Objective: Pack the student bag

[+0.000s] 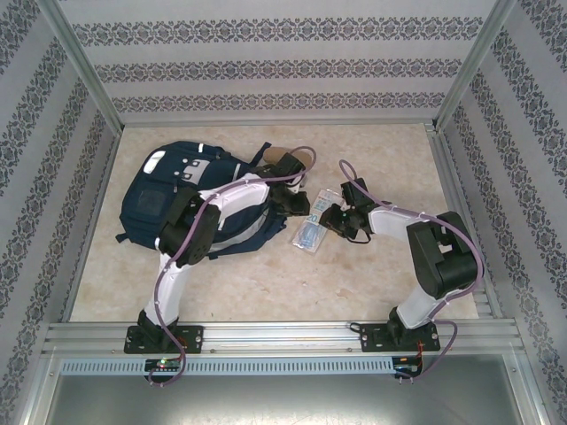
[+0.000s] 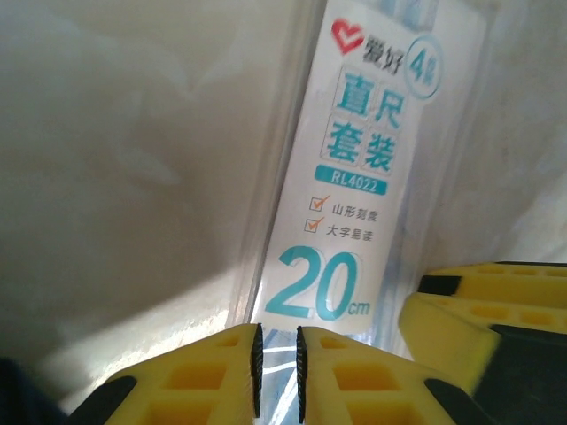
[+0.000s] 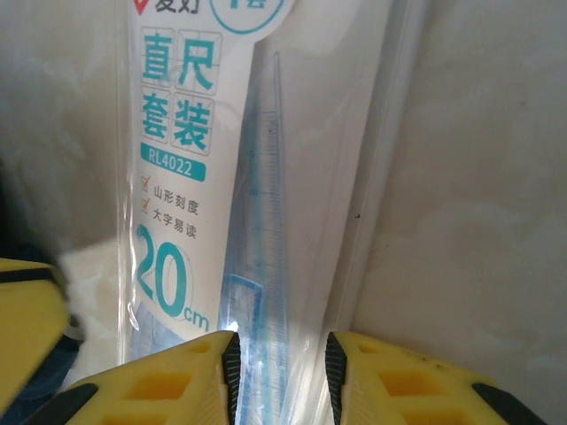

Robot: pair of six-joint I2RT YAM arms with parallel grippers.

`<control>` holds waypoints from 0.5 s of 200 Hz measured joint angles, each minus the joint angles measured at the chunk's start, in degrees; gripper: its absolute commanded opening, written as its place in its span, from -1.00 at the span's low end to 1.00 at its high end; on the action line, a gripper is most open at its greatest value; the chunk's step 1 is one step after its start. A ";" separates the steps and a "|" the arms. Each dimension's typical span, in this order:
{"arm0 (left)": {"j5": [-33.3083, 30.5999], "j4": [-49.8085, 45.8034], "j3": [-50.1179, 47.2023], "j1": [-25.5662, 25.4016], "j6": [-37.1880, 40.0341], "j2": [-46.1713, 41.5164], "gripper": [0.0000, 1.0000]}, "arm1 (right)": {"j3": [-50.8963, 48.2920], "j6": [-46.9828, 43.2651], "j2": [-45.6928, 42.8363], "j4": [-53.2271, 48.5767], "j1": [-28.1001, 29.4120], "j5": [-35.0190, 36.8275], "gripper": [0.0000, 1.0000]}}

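The student bag (image 1: 159,190) lies flat on the back left part of the pale surface (image 1: 266,283), light patches toward the rear wall. The left arm reaches across the bag's right side. Just right of the bag, the left tool (image 2: 277,345) is slightly open over one end of a clear ruler packet (image 2: 354,159) marked 20 cm, which lies mid-surface. The right tool (image 3: 282,354) is part open over the packet's right long edge, a blue ruler between its pads.
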 measured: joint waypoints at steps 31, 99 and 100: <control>-0.42 -0.48 0.00 -0.50 0.02 1.97 -0.66 | -0.04 0.74 0.00 0.39 0.00 -0.07 -0.29; -1.07 -0.57 -0.28 -0.52 -0.02 1.99 -0.67 | -1.16 0.63 -3.30 -2.23 -0.04 1.53 -0.27; -1.07 -0.55 -0.28 -0.52 -0.02 1.99 -0.67 | -1.16 0.63 -3.30 -2.25 -0.04 1.55 -0.27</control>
